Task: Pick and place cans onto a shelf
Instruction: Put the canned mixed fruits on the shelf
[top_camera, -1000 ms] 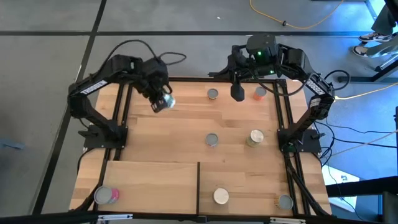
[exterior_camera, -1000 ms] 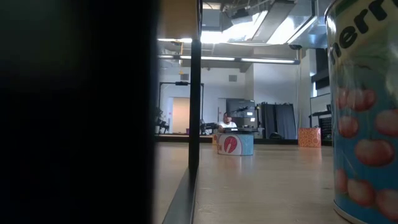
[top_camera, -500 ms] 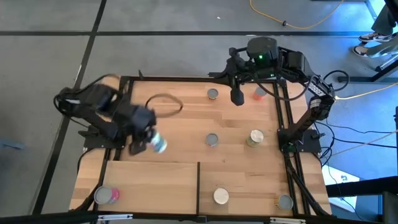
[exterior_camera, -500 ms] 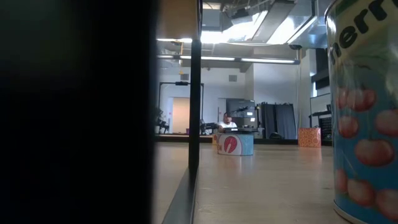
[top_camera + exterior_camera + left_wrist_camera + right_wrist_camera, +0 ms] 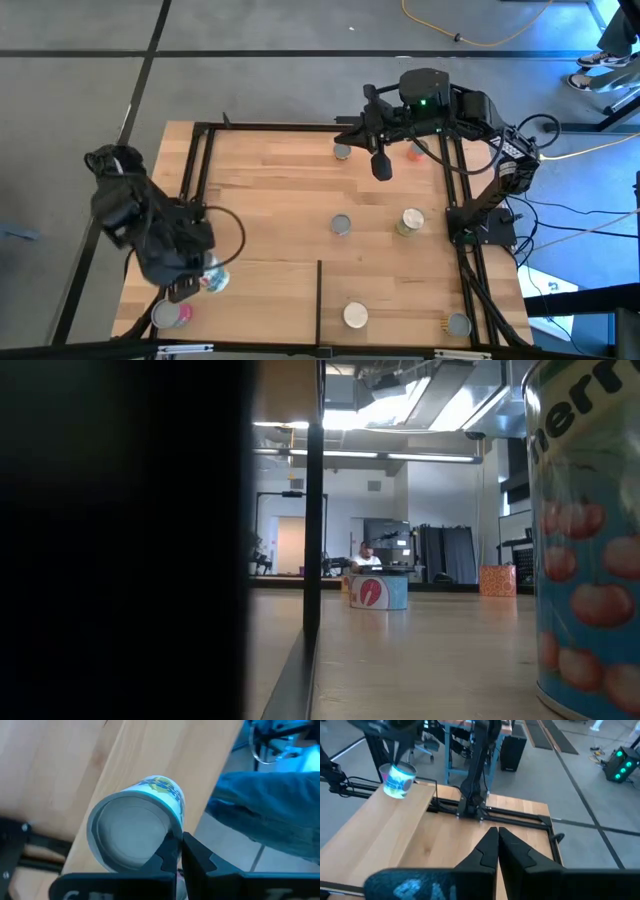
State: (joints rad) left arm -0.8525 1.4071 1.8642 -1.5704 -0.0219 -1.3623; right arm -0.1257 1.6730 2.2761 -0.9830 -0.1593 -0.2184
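Note:
My left gripper [image 5: 197, 287] is shut on a blue-labelled can [image 5: 213, 280] over the far left part of the raised light-wood shelf [image 5: 260, 300]. A pink-labelled can [image 5: 170, 314] stands on the shelf's near left corner. My right gripper [image 5: 381, 166] is shut and empty above the table's far side, between a grey-topped can [image 5: 342, 152] and an orange can [image 5: 416, 152]. More cans stand mid-table [image 5: 341, 225] [image 5: 410, 222] and near the front edge [image 5: 355, 316] [image 5: 458, 323]. My left gripper pinches the can's rim [image 5: 172, 827] between its two fingers, one on the recessed grey end and one on the outer wall. In the right wrist view the can [image 5: 397, 779] hangs tilted below the fingers, clear of the shelf.
Black frame rails [image 5: 195, 190] run along the table's left and right sides. In the low view a cherry-labelled can [image 5: 590, 540] stands close at the right, a blue can with a red fish label [image 5: 378, 592] farther off, and the shelf's black post [image 5: 313, 540] beside them.
My left gripper has carried the blue-labelled can from the table's far left toward the near edge, and now holds it over the shelf. The arm has swung out to the left as it went. My right gripper has shifted only slightly.

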